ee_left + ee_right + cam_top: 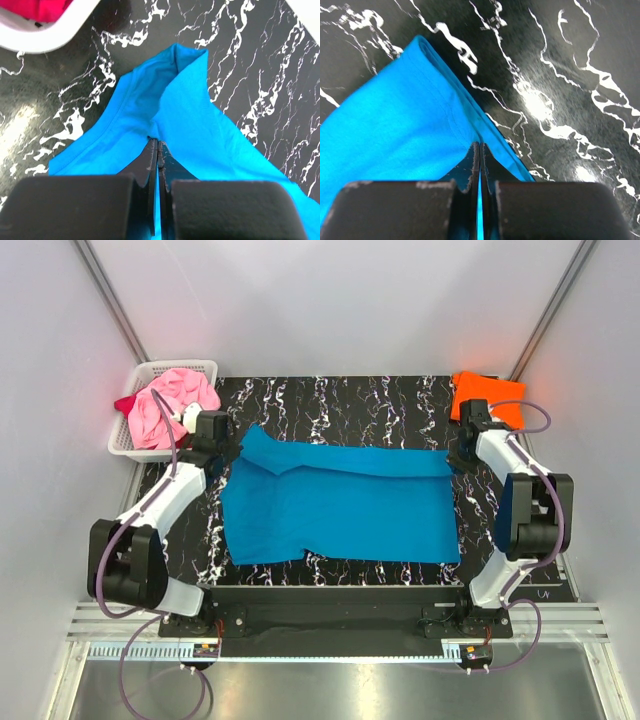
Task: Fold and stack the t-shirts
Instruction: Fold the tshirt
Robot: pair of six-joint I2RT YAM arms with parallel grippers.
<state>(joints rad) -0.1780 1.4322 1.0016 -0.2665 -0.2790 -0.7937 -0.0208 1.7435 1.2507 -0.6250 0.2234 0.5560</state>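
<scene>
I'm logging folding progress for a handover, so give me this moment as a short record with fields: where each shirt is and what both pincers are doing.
turquoise t-shirt: spread on the table, far left corner turned over
left pincer: shut on the turquoise t-shirt's far left part
right pincer: shut on its far right corner
orange t-shirt: compact, at the table's far right corner
pink t-shirt: heaped in the white basket, far left
dark red t-shirt: peeking out beside the pink one
</scene>
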